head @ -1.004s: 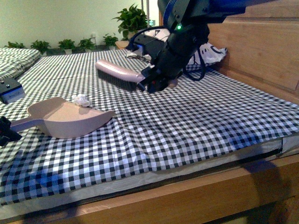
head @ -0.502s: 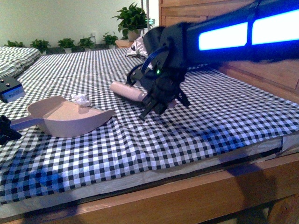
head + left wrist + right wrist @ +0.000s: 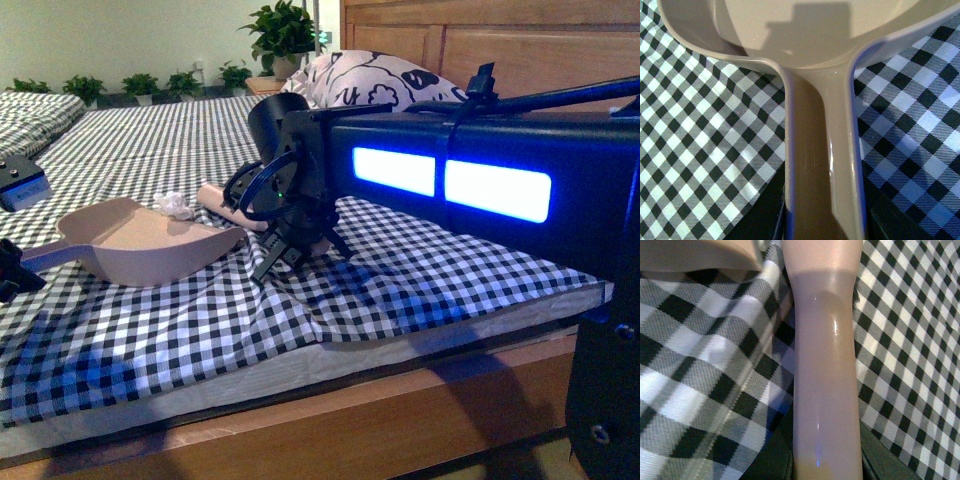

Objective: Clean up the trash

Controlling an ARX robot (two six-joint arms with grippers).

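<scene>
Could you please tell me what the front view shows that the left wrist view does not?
Only the front view shows the small crumpled white paper wad beside the dustpan's far rim, the right end effector holding a pink brush handle, and a patterned pillow. Only the left wrist view shows the dustpan handle close up. Both show the pink plastic dustpan on the black-and-white checked bedsheet.

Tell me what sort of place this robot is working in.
Probably a bedroom, perhaps a staged one: the work surface is a bed with a checkered sheet, a wooden headboard and a patterned pillow against it. Potted plants line the far wall.
</scene>
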